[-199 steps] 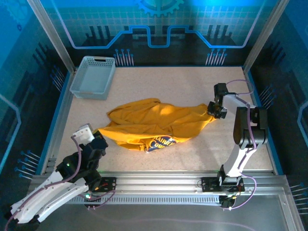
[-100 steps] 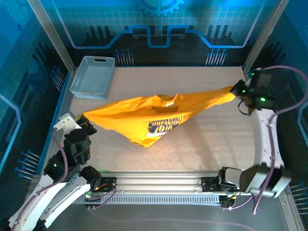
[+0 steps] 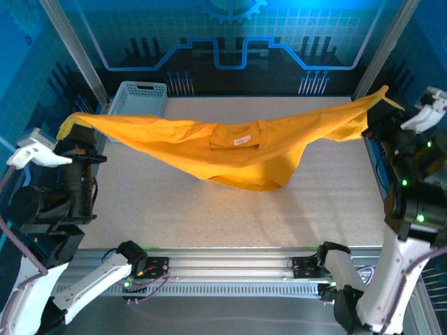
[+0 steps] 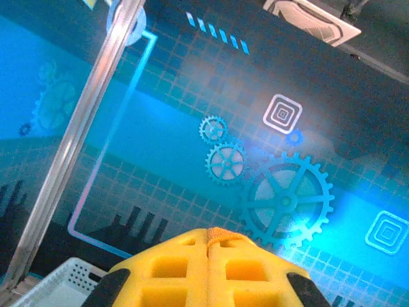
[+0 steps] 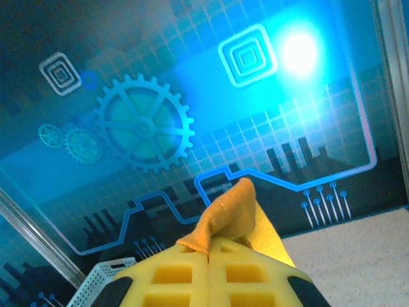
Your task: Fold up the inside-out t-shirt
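The mustard inside-out t-shirt [image 3: 230, 150] hangs stretched in the air between both arms, sagging in the middle above the table, with a small white neck label facing up. My left gripper [image 3: 70, 129] is raised at the far left, shut on one end of the shirt. In the left wrist view a sliver of its cloth [image 4: 220, 235] pokes out between the closed yellow fingers [image 4: 172, 272]. My right gripper [image 3: 374, 105] is raised at the far right, shut on the other end. In the right wrist view a fold of the shirt [image 5: 233, 214] sticks up from the closed fingers [image 5: 246, 275].
A light grey lattice basket [image 3: 140, 94] stands at the back left of the table, partly behind the lifted cloth; its corner [image 4: 54, 288] also shows in the left wrist view. Metal frame posts [image 3: 70, 56] and blue printed walls ring the speckled tabletop [image 3: 209, 216].
Both grippers rose and swung outward, lifting the shirt off the table and pulling it taut. The printed graphic that faced up before is no longer visible; the plain side with the label shows.
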You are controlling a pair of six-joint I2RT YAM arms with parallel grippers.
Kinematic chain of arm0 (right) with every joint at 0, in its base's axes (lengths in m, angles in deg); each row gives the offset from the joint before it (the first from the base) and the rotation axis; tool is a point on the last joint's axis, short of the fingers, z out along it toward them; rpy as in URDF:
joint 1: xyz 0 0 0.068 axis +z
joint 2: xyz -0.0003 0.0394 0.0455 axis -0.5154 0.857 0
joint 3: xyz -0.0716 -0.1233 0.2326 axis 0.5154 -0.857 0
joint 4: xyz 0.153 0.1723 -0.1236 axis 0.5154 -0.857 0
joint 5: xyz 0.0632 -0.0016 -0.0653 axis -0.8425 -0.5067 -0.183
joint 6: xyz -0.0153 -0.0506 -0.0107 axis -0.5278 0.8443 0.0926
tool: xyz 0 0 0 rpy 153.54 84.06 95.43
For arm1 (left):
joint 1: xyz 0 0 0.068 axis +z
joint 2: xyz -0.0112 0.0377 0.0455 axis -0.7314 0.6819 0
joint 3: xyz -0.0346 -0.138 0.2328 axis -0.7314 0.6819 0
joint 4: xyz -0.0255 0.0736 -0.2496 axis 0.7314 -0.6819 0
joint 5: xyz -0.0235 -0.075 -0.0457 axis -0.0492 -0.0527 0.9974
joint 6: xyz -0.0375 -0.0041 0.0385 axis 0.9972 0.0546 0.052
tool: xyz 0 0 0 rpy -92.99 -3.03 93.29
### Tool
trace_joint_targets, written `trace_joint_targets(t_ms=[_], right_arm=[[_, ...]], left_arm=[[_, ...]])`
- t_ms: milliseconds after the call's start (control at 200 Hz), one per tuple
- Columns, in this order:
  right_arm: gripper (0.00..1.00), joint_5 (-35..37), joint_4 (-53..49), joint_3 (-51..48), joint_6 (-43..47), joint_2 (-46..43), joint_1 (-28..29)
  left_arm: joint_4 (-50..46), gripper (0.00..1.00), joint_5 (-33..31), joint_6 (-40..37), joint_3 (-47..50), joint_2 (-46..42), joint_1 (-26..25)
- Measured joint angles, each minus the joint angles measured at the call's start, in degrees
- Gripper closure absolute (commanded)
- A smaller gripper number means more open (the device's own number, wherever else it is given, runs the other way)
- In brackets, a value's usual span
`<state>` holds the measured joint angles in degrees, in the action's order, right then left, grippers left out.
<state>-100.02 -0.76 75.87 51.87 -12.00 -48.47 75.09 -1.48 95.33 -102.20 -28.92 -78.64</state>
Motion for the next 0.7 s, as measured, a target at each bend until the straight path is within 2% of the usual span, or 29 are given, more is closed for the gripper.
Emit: trace_joint_targets(t_ms=[90,155,245,320,390,460,520,585,670,700], right_arm=[[1.00,0.4,-0.3,-1.1,0.2,-1.5,0.0],[1.00,-0.2,0.7,-5.9,0.1,-1.5,0.0],[1.00,-0.2,2.0,-18.7,-1.3,-0.3,0.0],[1.00,0.0,2.7,-30.2,-2.6,3.2,0.2],[1.00,0.2,3.9,-40.6,-3.9,8.2,0.3],[1.00,0.8,4.4,-49.8,-5.4,12.8,1.1],[1.00,1.3,4.9,-54.7,-6.5,15.3,1.9],[1.00,1.5,6.0,-57.9,-7.8,16.8,2.7],[1.00,2.4,8.1,-60.6,-9.5,17.0,3.7],[0.93,3.0,8.9,-61.3,-10.0,16.9,4.0]], left_arm=[[-0.5,1.00,-2.1,-1.2,0.0,0.7,0.0],[-2.0,1.00,-4.1,-0.7,0.7,2.8,0.2],[-5.5,1.00,-5.5,4.0,4.6,6.3,1.4],[-9.9,1.00,-5.4,10.3,10.4,9.9,4.4],[-13.3,1.00,-2.8,17.6,18.3,12.5,10.8],[-15.8,1.00,2.8,25.8,27.8,13.1,20.5],[-17.2,1.00,8.9,32.3,35.2,12.4,29.7],[-17.1,1.00,14.7,38.2,41.3,10.8,37.4],[-16.6,1.00,21.3,43.1,45.9,9.3,43.0],[-16.3,1.00,23.0,44.2,46.4,9.4,43.7]])
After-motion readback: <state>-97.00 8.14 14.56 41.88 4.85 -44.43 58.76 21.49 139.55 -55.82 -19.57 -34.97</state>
